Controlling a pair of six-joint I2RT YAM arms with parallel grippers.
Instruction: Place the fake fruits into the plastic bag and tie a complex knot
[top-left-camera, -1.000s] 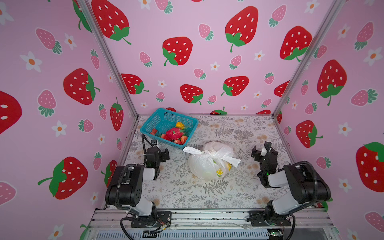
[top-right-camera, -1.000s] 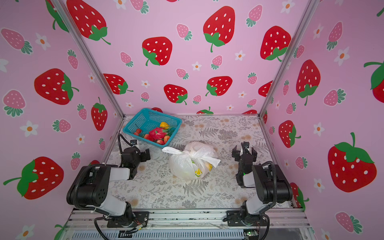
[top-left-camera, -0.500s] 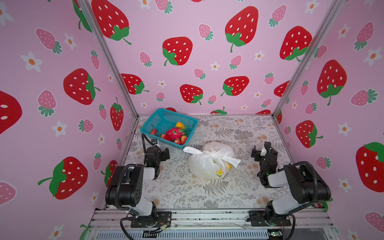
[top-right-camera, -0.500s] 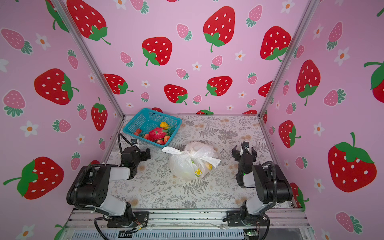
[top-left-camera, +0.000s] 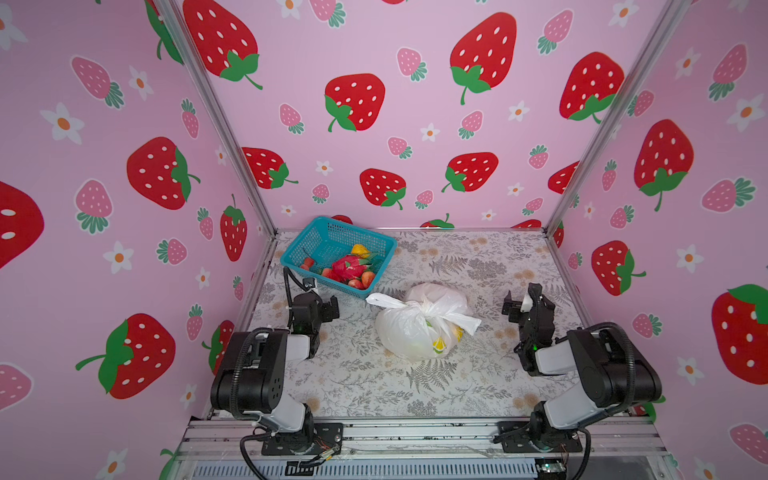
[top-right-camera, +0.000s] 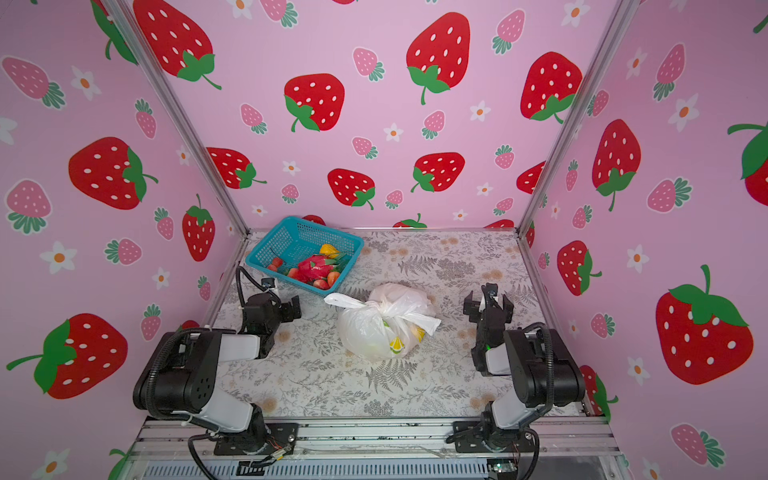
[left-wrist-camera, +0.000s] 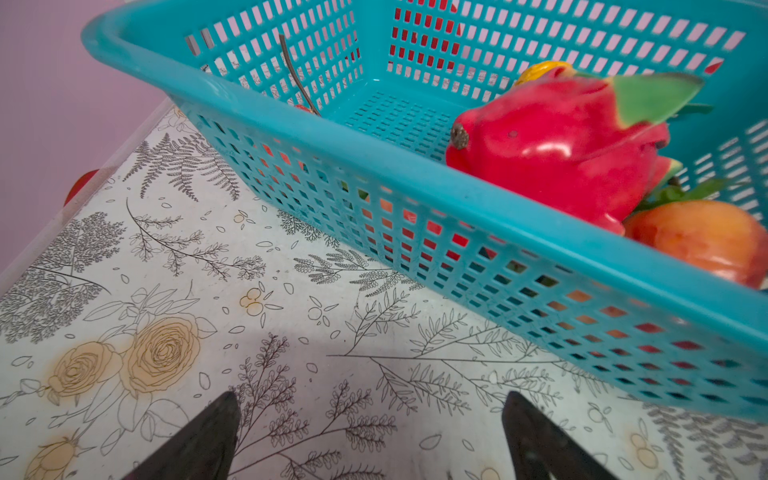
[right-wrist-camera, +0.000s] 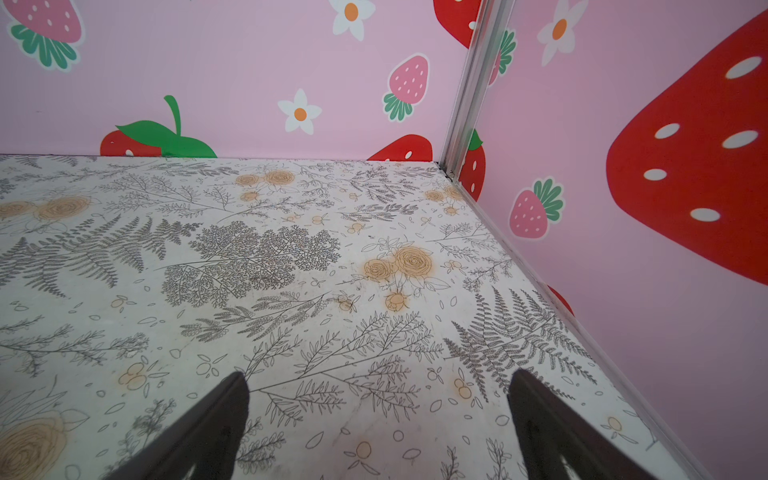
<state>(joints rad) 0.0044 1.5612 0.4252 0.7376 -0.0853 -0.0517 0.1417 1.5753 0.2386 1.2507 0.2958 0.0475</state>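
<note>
Nothing has shifted over the last second: left gripper (left-wrist-camera: 370, 436) and right gripper (right-wrist-camera: 380, 428) stay parked, jaws wide and empty, well clear of the plastic bag (top-left-camera: 411, 332), whose knot (top-left-camera: 417, 308) looks tied, though a dragon fruit (left-wrist-camera: 557, 149) remains in the teal basket (top-left-camera: 299, 249).

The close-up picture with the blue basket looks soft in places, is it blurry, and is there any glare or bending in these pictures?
Left wrist view: the basket rim and dragon fruit are soft, too close to focus, while the table print is sharp; a white glint sits on the fruit. Right wrist view: even light, the fingers dark and blurred. Both top views: wide-lens bending, the wall posts lean outward; soft shadow under the bag.
</note>
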